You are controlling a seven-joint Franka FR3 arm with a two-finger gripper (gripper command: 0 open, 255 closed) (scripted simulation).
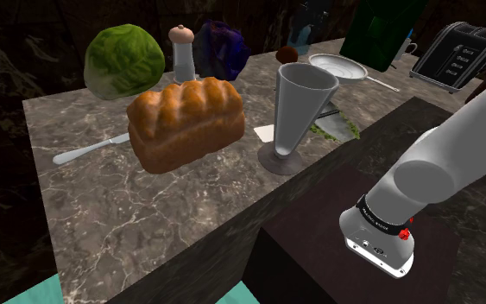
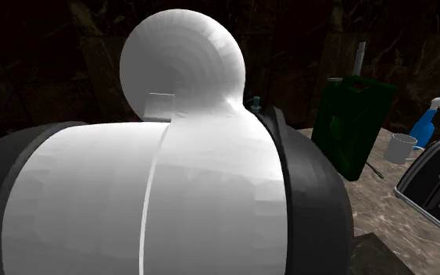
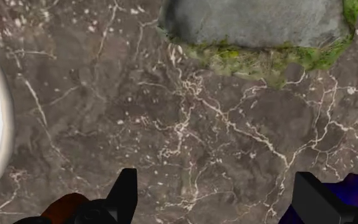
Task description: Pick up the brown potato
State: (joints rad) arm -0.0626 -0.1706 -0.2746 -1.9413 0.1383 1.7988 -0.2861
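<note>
The brown potato (image 1: 287,54) is not yet picked up. It lies on the table (image 1: 146,224) at the upper middle of the shoulder view, just beside the pan (image 1: 340,66). In the wrist view the hand (image 3: 215,177) hangs released over bare marble, the potato just outside one finger. Centring, closing and lifting are left. The tall cup (image 1: 294,117) and the pan look empty.

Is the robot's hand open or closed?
Open: the gripper shows its two black fingers wide apart above the marble counter, nothing between them.
</note>
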